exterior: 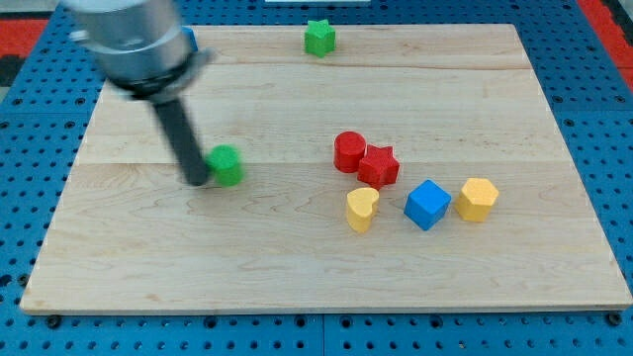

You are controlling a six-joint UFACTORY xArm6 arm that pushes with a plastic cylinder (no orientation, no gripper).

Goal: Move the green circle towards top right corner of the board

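The green circle [226,164] lies on the wooden board [297,267], left of centre. My tip [197,182] rests on the board just left of the green circle, touching or nearly touching its left side. The rod rises up and to the left from there, blurred. The board's top right corner is far from the green circle, across the view.
A green star [318,38] sits near the top edge. A red circle [349,151] touches a red star [379,165] right of centre. Below them lie a yellow heart [362,209], a blue cube [427,204] and a yellow hexagon [477,199].
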